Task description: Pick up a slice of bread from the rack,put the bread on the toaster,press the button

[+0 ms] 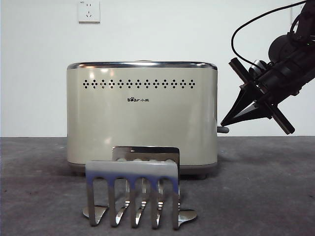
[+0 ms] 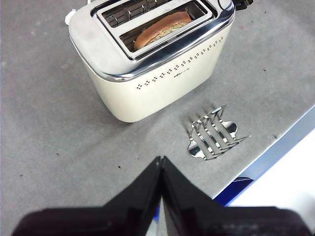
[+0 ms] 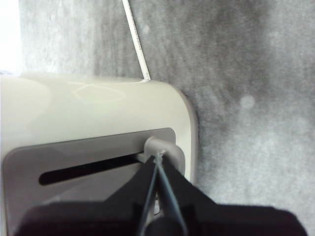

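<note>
The cream toaster (image 1: 142, 113) stands mid-table, and the slice of bread (image 2: 162, 27) sits down in one of its top slots with the brown crust and some of the pale cut face showing. In front of it stands the steel rack (image 1: 133, 191), with no bread in it. At the toaster's narrow side, my right gripper (image 3: 157, 158) is shut, its tip touching the grey button (image 3: 160, 147) at the end of the lever slot. In the front view that gripper (image 1: 225, 123) slants down from the right onto the button (image 1: 224, 130). My left gripper (image 2: 161, 160) hangs shut above the table, back from the toaster (image 2: 162, 83) and rack (image 2: 214, 135).
A white wall socket (image 1: 89, 11) is on the wall behind the toaster. A white cable (image 3: 135, 39) runs off from the toaster across the grey mat. The table's edge (image 2: 275, 142) lies close beyond the rack.
</note>
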You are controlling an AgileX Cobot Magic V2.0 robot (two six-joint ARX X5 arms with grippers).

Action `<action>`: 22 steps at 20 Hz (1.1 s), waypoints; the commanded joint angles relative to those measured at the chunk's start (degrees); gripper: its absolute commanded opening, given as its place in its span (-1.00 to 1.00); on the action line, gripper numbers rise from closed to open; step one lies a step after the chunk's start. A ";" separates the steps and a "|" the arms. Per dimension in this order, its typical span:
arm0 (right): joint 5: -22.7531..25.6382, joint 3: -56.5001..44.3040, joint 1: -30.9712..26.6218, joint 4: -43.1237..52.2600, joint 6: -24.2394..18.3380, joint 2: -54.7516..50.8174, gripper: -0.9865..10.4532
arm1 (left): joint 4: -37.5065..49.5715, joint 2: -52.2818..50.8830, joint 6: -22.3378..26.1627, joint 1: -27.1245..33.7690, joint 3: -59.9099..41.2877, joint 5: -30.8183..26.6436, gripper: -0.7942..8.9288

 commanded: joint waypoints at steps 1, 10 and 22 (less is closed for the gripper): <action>4.22 -2.14 0.39 -2.62 -1.07 3.54 -0.83 | 0.22 -0.15 -0.35 0.02 -0.22 0.00 -0.85; 0.66 2.56 0.39 -3.15 -0.96 0.28 -0.83 | 0.22 -0.15 -0.35 0.02 -0.22 0.00 -0.85; 0.02 8.11 0.42 -11.04 -2.84 -8.98 -0.83 | 0.22 -0.15 -0.09 0.02 -0.22 0.02 -0.85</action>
